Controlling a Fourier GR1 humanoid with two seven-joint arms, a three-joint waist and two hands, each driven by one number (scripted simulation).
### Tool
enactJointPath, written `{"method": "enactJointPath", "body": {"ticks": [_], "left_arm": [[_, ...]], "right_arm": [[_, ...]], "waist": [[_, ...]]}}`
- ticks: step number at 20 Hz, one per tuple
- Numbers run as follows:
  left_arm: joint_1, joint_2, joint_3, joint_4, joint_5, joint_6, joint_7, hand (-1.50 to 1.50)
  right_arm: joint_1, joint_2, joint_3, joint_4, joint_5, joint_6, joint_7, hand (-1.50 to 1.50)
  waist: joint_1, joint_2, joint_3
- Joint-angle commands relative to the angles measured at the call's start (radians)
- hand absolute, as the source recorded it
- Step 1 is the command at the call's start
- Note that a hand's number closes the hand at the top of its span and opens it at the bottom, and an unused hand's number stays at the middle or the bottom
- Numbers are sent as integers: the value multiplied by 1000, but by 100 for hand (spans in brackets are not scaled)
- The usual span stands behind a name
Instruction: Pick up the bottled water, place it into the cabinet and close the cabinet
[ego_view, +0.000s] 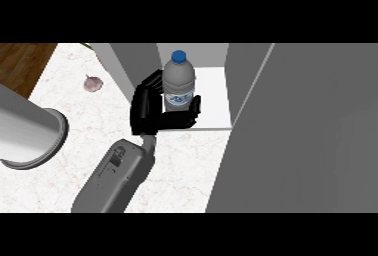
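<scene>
- While the bottled water (178, 82) stands upright at the upper centre of the frame, inside the opening of the cabinet (214, 95) and over its white floor, the left hand (145, 107) encloses it; whether the base touches the floor cannot be told, because the hand hides it.
- The left hand is curled round the lower half of the bottle; the fingers (153, 80) pass behind it on the left, and the thumb (193, 106) comes round on the right, beside the label (177, 100).
- The bottle looks full, so it is probably of moderate weight; its plastic wall is likely smooth and gives a little when squeezed; the blue cap (178, 56) is the stiffer part.
- A hold on the middle of the body, as now, seems the suitable place; at the narrow neck the bottle could swing.
- Being tall and narrow, it may tip over if released while tilted.
- The door (310, 145) stands open across the right half of the frame; closing is not yet done.
- The right hand does not show; a broad grey cylinder (29, 130) sits at the left edge, and what it is cannot be told.
</scene>
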Motion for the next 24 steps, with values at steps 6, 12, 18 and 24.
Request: {"method": "enactJointPath", "body": {"ticks": [6, 12, 18, 24], "left_arm": [[-228, 11, 120, 306, -28, -37, -38, 150], [-354, 11, 133, 498, -56, 29, -54, 150], [-476, 7, 183, 698, -48, 53, -108, 150], [-531, 18, 166, 876, -100, 149, -165, 150]], "right_arm": [[37, -27, 45, -97, 63, 9, 14, -150], [29, -24, -13, -98, 15, 4, -1, -150], [31, -49, -12, -114, 9, 15, 20, -150], [-4, -22, 10, -123, 16, -7, 40, -150]], "waist": [[-6, 3, 0], [-8, 4, 0], [-15, 7, 0], [-42, 16, -2]]}}
